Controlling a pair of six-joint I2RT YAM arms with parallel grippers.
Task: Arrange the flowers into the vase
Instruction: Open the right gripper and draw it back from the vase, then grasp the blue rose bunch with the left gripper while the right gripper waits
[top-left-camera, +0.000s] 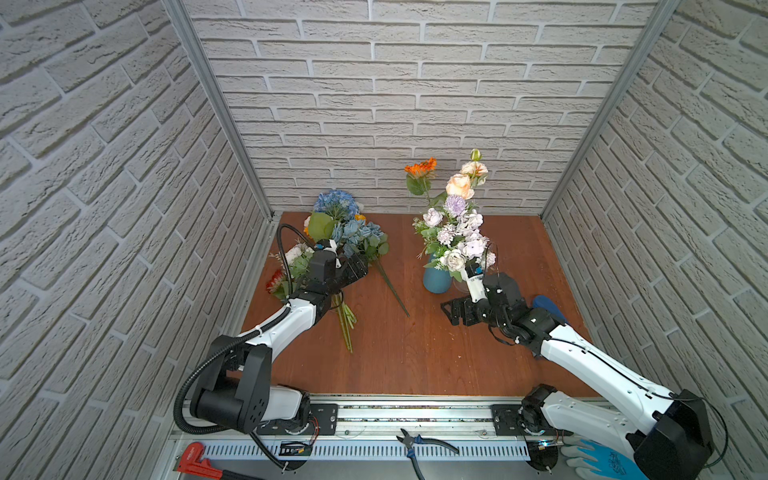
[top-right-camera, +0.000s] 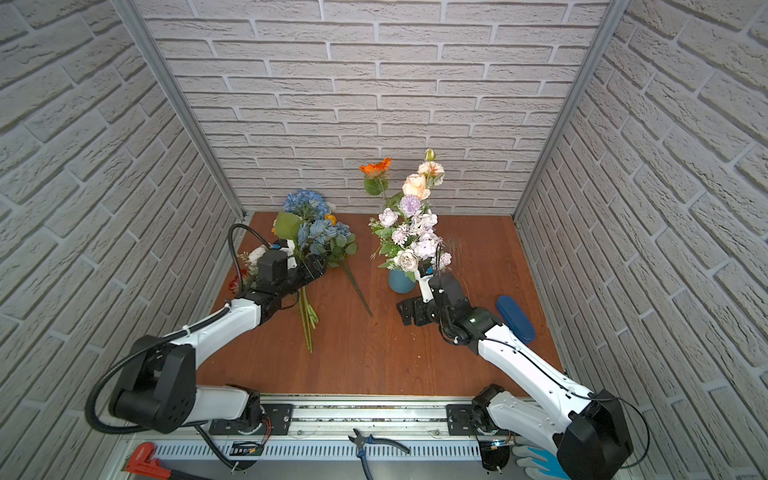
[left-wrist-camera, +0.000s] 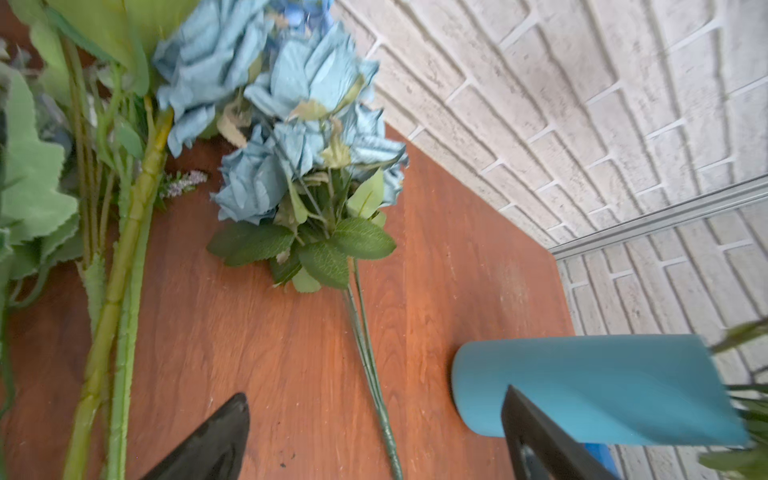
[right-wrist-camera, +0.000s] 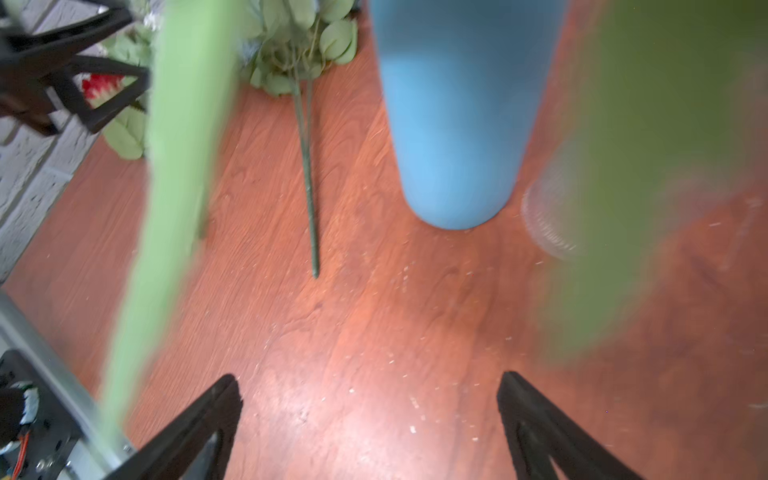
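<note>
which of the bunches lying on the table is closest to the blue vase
The blue rose bunch: its thin dark stem points out toward the vase, while the hydrangea and the red bloom lie farther left.

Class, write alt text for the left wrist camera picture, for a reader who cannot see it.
A bunch of blue roses lies on a reddish wooden table, its thin stems reaching toward the open left gripper. Beside it lie thicker green stems, a blue vase stands nearby, and a white brick wall rises behind.
</note>
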